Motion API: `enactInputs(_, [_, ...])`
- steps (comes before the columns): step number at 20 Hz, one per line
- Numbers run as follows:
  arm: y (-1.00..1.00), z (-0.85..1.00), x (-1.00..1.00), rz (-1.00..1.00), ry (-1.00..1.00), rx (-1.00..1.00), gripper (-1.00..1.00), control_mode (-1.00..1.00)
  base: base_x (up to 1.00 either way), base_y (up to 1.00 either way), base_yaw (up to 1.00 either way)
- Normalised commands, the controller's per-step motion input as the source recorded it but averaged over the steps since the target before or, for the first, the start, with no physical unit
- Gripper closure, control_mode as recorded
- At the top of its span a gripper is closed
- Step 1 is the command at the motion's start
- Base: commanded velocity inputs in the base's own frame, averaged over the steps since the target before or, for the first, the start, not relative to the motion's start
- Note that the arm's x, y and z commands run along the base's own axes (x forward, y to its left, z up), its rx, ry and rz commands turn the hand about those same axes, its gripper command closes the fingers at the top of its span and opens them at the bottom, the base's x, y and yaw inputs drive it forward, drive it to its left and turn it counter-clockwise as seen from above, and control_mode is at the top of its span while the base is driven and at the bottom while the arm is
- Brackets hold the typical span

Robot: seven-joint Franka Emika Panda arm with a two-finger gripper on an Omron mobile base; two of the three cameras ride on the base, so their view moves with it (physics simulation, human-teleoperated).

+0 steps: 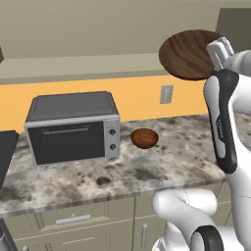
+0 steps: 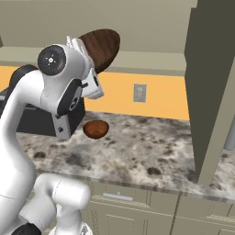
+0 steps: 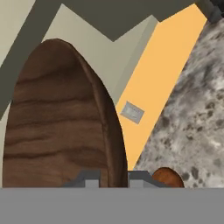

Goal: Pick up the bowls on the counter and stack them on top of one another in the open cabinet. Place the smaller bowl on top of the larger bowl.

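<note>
Item: larger bowl (image 1: 188,53), wide, dark wood-grain, held high in the air and tipped on edge, in front of the open cabinet (image 1: 98,63) ledge. The left base view shows its broad round face. The right base view shows the same bowl (image 2: 102,46) partly behind the arm's wrist. The hand view shows it (image 3: 57,127) close up, rim running down between the two finger tips.

Item: pincer (image 3: 114,180), clamped on the larger bowl's rim, one finger tip either side of the edge.

Item: smaller bowl (image 1: 144,138), reddish-brown, upright on the tabletop (image 1: 147,169), just right of the toaster oven (image 1: 73,126) and apart from it. The right base view shows this bowl (image 2: 96,129) below the arm's wrist; the hand view shows only its top (image 3: 168,177) at the lower edge.

Item: wall outlet (image 1: 166,93) on the orange backsplash, seen in all three views (image 2: 139,92) (image 3: 132,112).

Item: tall cabinet side (image 2: 209,87), right base view, at the tabletop's right end.

Item: drawer fronts (image 1: 73,220) below the tabletop, base views.
</note>
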Motion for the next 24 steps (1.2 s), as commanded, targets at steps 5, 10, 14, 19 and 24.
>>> enactInputs(5, [0.11,0.2,0.09,-0.03,-0.08,0.13,1.0,-1.0,0.0,0.0,0.0])
enactInputs(10, [0.09,0.1,0.15,-0.01,-0.06,0.17,1.0,-1.0,0.0,0.0,0.0])
enactInputs(14, [0.08,0.01,0.28,0.0,-0.02,0.14,1.0,-1.0,0.0,0.0,0.0])
enactInputs(19, [0.1,-0.01,0.43,0.0,0.04,0.05,1.0,-1.0,0.0,0.0,0.0])
enactInputs(24, [0.14,-0.05,0.51,0.0,0.09,0.0,1.0,-1.0,0.0,0.0,0.0])
